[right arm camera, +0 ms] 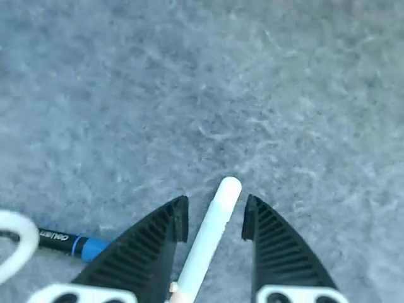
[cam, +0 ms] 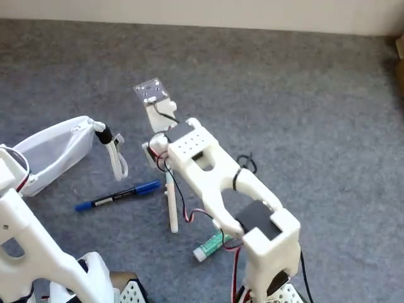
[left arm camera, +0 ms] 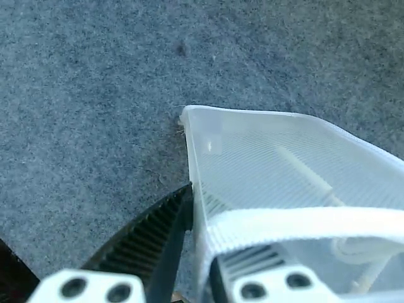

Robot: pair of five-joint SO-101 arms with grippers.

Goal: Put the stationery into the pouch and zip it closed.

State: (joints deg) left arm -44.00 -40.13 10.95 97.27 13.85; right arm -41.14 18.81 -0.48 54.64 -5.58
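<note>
Right wrist view: the right tool [right arm camera: 216, 211] stands open astride a slim white pen [right arm camera: 211, 230] of smooth plastic. There is a gap at each jaw, so it grips nothing yet. The pen lies flat on the grey carpeted table [cam: 303, 95], its rounded end just past the jaw tips.

The left tool [left arm camera: 202, 214] is clamped on the edge of a translucent white mesh pouch [cam: 53, 151], which hangs above the left of the table, well apart from the pen. Its mouth stands open.

A blue-capped marker [cam: 117, 197] lies between the pouch and the pen, and a green-and-white tube [cam: 211, 246] lies near the right arm's base.

The likely trouble is the grip. Taken this close to one end, the slick pen could pivot or droop in the jaws. It could then catch the pouch's rim instead of sliding in. An uneven close might also roll it aside on the carpet.
</note>
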